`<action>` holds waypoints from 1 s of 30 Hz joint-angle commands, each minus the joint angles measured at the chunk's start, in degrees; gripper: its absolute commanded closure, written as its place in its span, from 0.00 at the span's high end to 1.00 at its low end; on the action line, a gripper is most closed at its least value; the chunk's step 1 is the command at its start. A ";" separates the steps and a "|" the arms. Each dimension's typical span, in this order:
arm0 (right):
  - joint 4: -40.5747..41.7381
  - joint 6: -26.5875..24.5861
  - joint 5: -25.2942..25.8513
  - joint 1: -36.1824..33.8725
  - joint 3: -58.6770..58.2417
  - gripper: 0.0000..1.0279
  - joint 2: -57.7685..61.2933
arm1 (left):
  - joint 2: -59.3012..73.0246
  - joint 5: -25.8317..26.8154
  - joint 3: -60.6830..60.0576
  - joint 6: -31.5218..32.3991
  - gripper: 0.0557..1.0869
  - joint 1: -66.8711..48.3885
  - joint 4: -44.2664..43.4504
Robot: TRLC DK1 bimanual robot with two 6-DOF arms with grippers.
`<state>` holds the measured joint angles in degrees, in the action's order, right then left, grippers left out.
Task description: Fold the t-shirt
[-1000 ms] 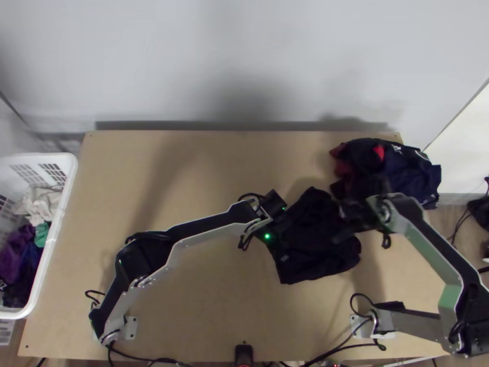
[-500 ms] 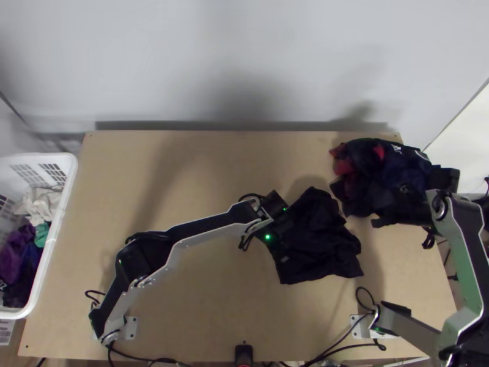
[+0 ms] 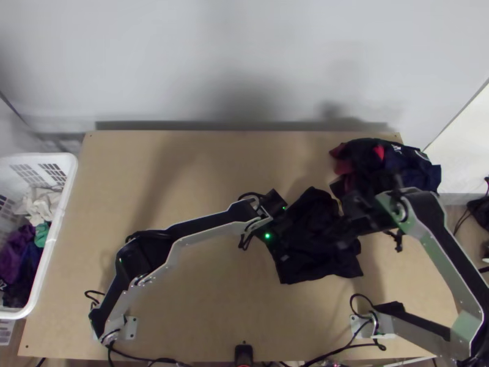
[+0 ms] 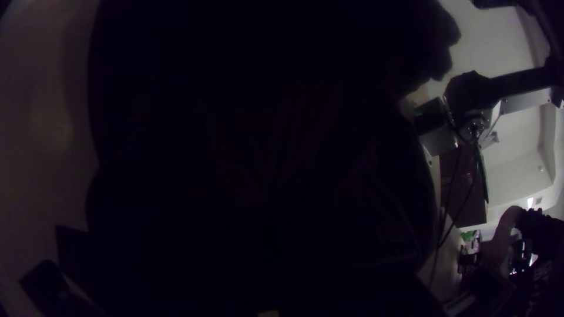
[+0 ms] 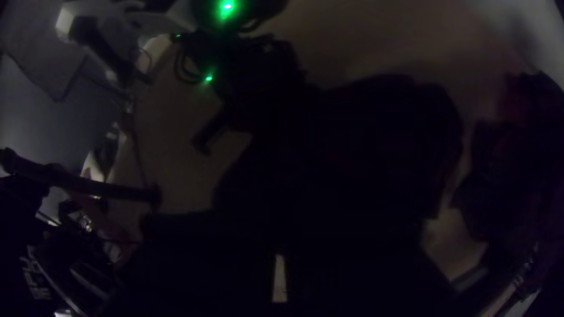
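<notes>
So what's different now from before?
The right gripper swung out to the clothes pile, then back left toward the dark shirt. I can't tell if it grabbed anything. The left gripper, shirt and pile look about the same.

Soft shadows [image 3: 244, 92] fall on the pale grey wall [image 3: 140, 55] behind 1 wooden table [image 3: 214, 162], with brownish floor [image 3: 474, 237] at right.

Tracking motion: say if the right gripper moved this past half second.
Yes: in the top view, the right gripper went left, from the pile toward the shirt.
</notes>
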<state>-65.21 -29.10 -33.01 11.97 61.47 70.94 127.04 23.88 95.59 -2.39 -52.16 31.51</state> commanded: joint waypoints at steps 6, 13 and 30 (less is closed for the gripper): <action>-8.44 -6.41 -10.58 9.30 -0.65 0.03 8.78 | 0.05 -0.06 0.12 0.02 0.14 0.48 -0.22; -1.76 -6.32 -9.88 11.50 -2.32 0.03 15.37 | 0.31 -0.06 0.21 0.02 0.14 0.39 -0.22; 17.31 -5.00 12.71 3.59 -5.05 0.03 20.03 | 0.31 -0.15 -0.23 -0.42 0.14 0.48 -0.13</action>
<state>-53.30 -34.54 -27.66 17.91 57.12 90.72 127.24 23.79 95.39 -2.44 -51.75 31.31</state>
